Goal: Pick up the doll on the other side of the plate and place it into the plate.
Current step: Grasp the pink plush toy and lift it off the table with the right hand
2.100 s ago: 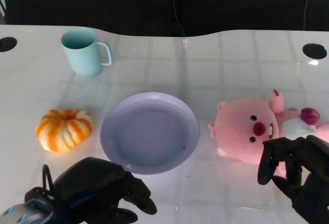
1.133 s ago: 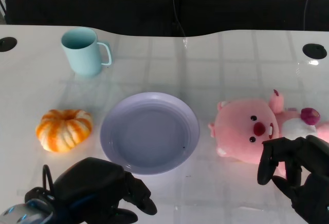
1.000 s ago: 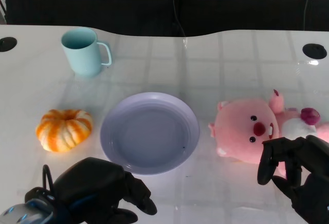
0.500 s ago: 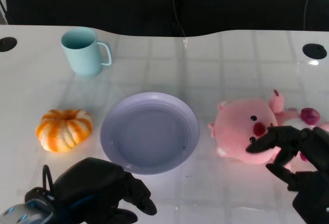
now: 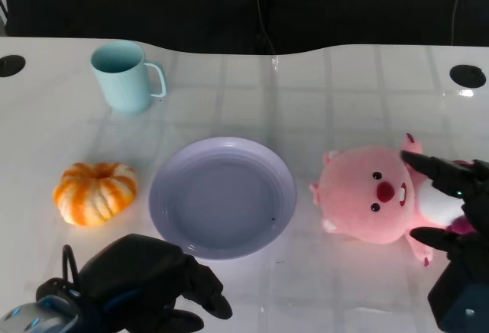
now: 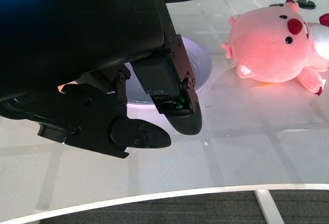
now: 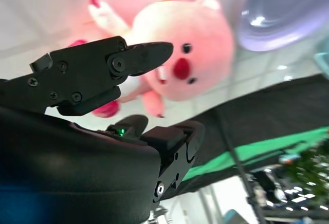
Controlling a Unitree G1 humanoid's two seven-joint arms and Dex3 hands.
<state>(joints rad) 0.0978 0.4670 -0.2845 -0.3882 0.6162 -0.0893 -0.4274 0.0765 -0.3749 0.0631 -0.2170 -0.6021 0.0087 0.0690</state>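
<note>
1. The pink plush doll point(image 5: 367, 194) lies on its back on the white table point(image 5: 336, 88), to the right of the plate point(image 5: 222, 197) and just beside its rim without touching it (its red nose and dark eyes face the camera in the head view).
2. In the left wrist view the doll point(image 6: 277, 44) shows only in part, lying beyond the plate point(image 6: 200, 67) with its feet pointing away from it.
3. The right hand point(image 5: 457, 218) hovers over the doll's body end, its fingers point(image 5: 428, 169) spread apart and holding nothing; one finger reaches across by one of the doll's arms and another is near its other arm.
4. In the right wrist view the right hand's fingers point(image 7: 103, 70) point toward the doll point(image 7: 177, 54) with open space between them; whether any fingertip touches the plush cannot be told.
5. The plate is lavender, round and shallow, and sits near the middle of the table.
6. The left hand point(image 5: 149, 283) rests low at the near edge of the table, in front of the plate, its fingers curled in with nothing in them.
7. An orange pumpkin point(image 5: 95, 192) sits to the left of the plate, apart from it.
8. A light blue mug point(image 5: 124, 76) stands upright farther back on the left, handle turned to the right.
</note>
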